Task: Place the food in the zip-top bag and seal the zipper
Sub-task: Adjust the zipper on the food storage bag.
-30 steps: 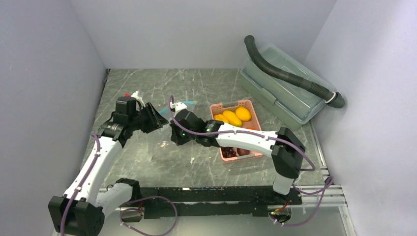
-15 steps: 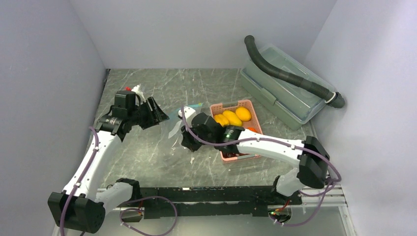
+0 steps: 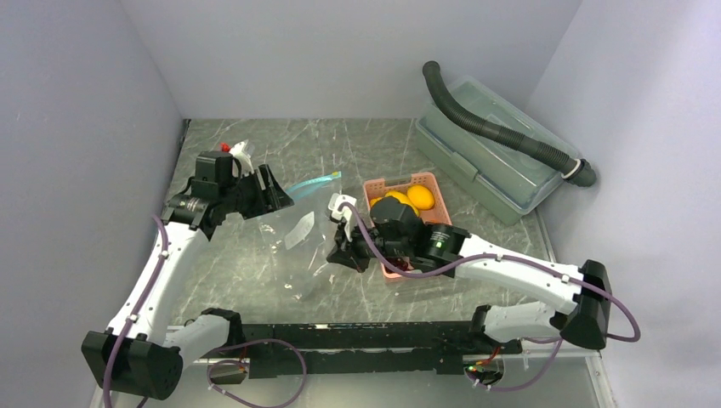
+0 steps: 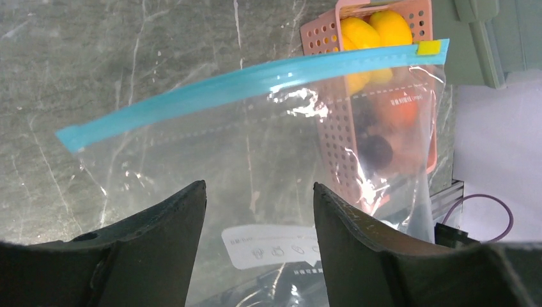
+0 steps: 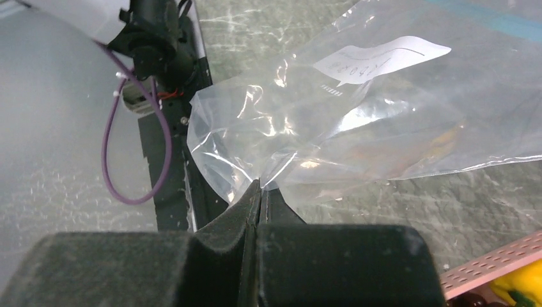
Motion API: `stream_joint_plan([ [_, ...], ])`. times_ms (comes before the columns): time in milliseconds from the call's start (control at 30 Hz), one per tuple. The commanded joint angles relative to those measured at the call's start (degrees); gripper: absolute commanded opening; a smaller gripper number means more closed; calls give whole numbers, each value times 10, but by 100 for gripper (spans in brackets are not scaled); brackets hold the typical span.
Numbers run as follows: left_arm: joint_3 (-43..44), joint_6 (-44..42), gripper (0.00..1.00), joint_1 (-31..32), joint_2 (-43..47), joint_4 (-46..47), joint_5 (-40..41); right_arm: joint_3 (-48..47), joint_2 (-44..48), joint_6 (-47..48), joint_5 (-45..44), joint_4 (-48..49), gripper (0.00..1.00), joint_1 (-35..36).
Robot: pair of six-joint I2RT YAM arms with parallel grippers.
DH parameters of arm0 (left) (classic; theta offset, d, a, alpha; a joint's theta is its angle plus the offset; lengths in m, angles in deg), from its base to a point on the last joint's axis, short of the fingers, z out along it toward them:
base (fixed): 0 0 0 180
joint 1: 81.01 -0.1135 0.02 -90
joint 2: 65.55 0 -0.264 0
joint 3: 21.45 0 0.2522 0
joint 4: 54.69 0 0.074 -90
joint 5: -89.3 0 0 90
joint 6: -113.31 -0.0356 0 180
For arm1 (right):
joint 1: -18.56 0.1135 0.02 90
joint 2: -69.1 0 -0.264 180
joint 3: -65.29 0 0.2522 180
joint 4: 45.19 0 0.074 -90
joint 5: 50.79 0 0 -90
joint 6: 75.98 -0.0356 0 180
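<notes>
The clear zip-top bag (image 3: 299,240) hangs slack between my two arms, its blue zipper (image 3: 311,182) uppermost. My right gripper (image 5: 261,185) is shut on a bunched edge of the bag (image 5: 358,115), low down, just left of the basket. My left gripper (image 4: 259,192) is open, and the bag (image 4: 255,147) and its zipper (image 4: 255,80) lie beyond the fingertips with nothing pinched. The food sits in the pink basket (image 3: 422,180): yellow fruits (image 3: 394,197) and an orange (image 3: 419,196). Dark fruit shows through the plastic in the left wrist view.
A large clear lidded storage box (image 3: 489,153) with a dark corrugated hose (image 3: 502,132) across it leans at the back right. Grey walls close in left, back and right. The arms' black base rail (image 3: 366,336) runs along the near edge.
My left gripper has opened but barely moved, and is off the bag. The right arm has swung right and nearer, pulling the bag with it, so the bag now hangs spread out.
</notes>
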Motion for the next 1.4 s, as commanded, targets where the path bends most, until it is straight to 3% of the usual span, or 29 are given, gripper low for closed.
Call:
stream_joint_plan([
  [0, 26, -27, 67, -5, 0, 9, -36, 11, 46, 67, 44, -27, 0, -1],
  [467, 38, -85, 72, -46, 20, 8, -160, 21, 126, 129, 129, -100, 0, -1],
  [567, 36, -93, 80, -49, 26, 16, -190, 15, 133, 133, 133, -120, 0, -1],
  [1100, 8, -81, 80, -50, 34, 61, -334, 47, 254, 129, 229, -103, 0, 0],
  [1367, 11, -62, 80, -49, 24, 82, -411, 31, 256, 138, 247, -120, 0, 0],
])
